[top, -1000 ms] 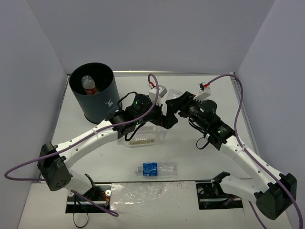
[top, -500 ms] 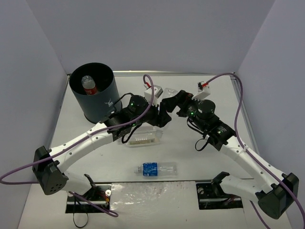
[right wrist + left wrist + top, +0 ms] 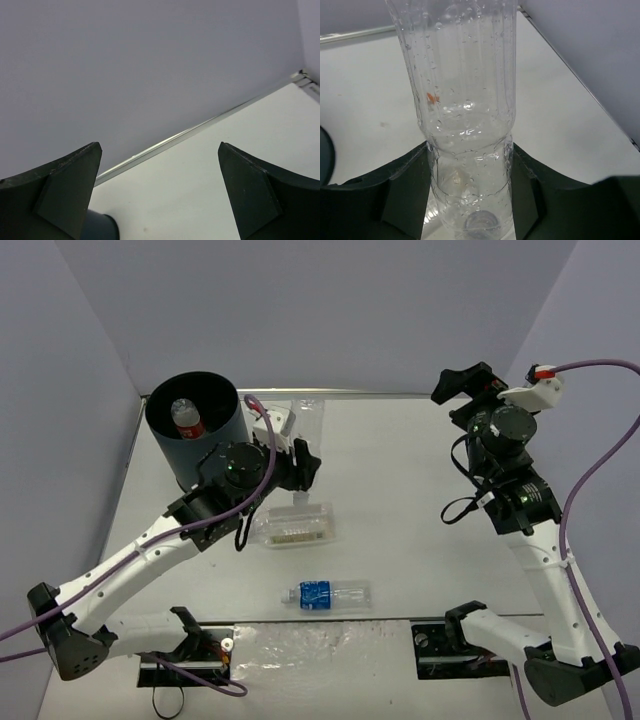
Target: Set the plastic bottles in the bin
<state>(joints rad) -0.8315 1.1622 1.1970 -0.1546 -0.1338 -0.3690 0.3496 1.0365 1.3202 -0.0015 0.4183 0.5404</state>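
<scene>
- Closest to the arm bases, a blue-labelled bottle [image 3: 333, 593] lies on its side on the pale surface [image 3: 400, 500], well apart from both arms.
- A little farther back, the wide ribbed bottle [image 3: 295, 525] also lies on its side. The left arm reaches over its left end without touching it, as far as I can tell.
- Beyond that, the left end effector [image 3: 470, 200] is pinching a plain clear bottle [image 3: 462, 100] low on its body, near the cap end. The dark fingers [image 3: 395, 195] press in from both sides.
- That bottle stands crosswise to the gripper and has droplets clinging inside it. From above it sits just to the right of the bin [image 3: 195, 445], not over the opening.
- The bin is a tall dark bucket with a small white logo, standing at the far left of the surface. A red-labelled bottle [image 3: 186, 418] is already inside, upright against the far wall.
- Farthest off, the right end effector [image 3: 159, 170] is raised by the far right corner. It is spread wide with nothing between its fingers and faces the seam where the surface meets the back wall [image 3: 125, 65].
</scene>
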